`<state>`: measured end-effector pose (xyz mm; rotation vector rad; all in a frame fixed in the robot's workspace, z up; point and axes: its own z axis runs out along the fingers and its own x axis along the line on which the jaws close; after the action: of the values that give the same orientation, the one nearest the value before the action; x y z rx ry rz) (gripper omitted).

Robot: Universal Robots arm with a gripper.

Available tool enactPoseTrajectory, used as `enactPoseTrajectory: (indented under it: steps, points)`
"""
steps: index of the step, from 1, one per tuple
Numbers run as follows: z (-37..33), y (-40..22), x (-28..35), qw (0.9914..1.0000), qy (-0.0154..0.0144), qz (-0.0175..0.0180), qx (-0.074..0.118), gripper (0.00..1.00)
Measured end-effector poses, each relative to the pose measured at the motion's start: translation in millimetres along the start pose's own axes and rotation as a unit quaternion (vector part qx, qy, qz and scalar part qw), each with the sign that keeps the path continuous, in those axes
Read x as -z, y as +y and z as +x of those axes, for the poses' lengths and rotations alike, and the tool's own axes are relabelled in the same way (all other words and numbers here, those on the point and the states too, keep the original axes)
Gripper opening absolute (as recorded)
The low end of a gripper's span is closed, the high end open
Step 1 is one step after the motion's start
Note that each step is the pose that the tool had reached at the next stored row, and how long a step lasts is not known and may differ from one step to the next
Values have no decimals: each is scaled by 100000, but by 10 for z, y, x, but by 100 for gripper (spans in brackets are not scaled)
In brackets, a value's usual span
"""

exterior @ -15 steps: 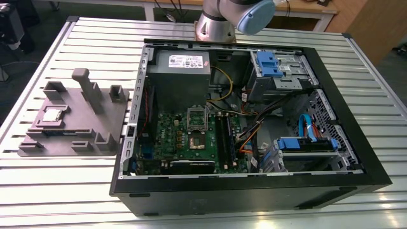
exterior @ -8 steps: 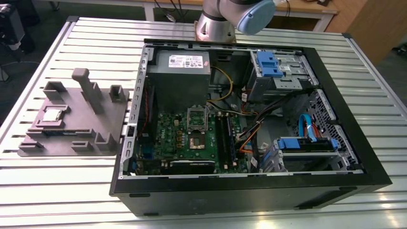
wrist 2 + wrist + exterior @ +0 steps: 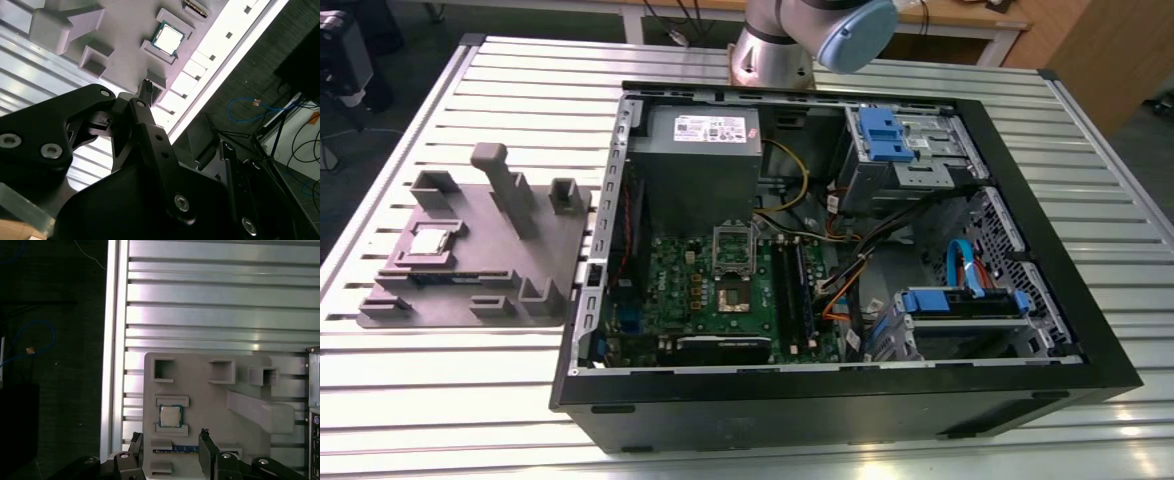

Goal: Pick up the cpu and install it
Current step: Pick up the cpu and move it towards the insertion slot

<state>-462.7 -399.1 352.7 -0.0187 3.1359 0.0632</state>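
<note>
The black 2-fingered gripper (image 3: 170, 441) hangs with its fingers (image 3: 207, 452) spread wide and nothing between them – empty, over the near end of the pale grey moulded fixture tray (image 3: 195, 390). Just past the fingertips lies the cpu (image 3: 170, 415), a small square chip with a dull silver top, flat in its own pocket on that tray.

So the pickup looks to be the step in hand, and not yet begun: nothing touches the chip. A grasp would call for a straight descent with the fingers centred on either side of the chip. 2 raised lips bound the pocket on opposite sides; the other 2 sides look free.

Farther off, the ribbed silver metal table (image 3: 534, 90) has open room, though the tray's tall post (image 3: 500, 180) and the black open computer case (image 3: 854, 410) stand close – its green motherboard (image 3: 707, 300) lies well apart from the chip.
</note>
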Motion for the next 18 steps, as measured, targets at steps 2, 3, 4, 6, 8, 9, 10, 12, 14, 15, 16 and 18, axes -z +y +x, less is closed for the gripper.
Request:
enactPoseTrajectory:
  steps: [2,3,4,6,8,9,10,12,14,15,16,18]
  points:
    - [0,-10,-26,100000,6,5,9,56]
    - [1,-24,-36,100000,15,11,6,56]
    - [1,-40,-47,100000,12,7,1,56]
    - [0,-58,-81,100000,-10,-3,16,56]
    - [-1,-59,-115,99997,40,17,727,56]
    - [-2,-59,-131,99989,70,11,1499,56]
    - [-2,-60,-145,99975,100,9,2255,56]
    - [-2,-62,-176,99966,109,1,2601,56]
    - [-2,-63,-214,99966,112,2,2601,56]
    - [-2,-64,-231,99966,113,5,2601,56]
    - [-2,-64,-250,99966,110,1,2603,56]
    - [-2,-61,-286,99966,113,3,2610,56]
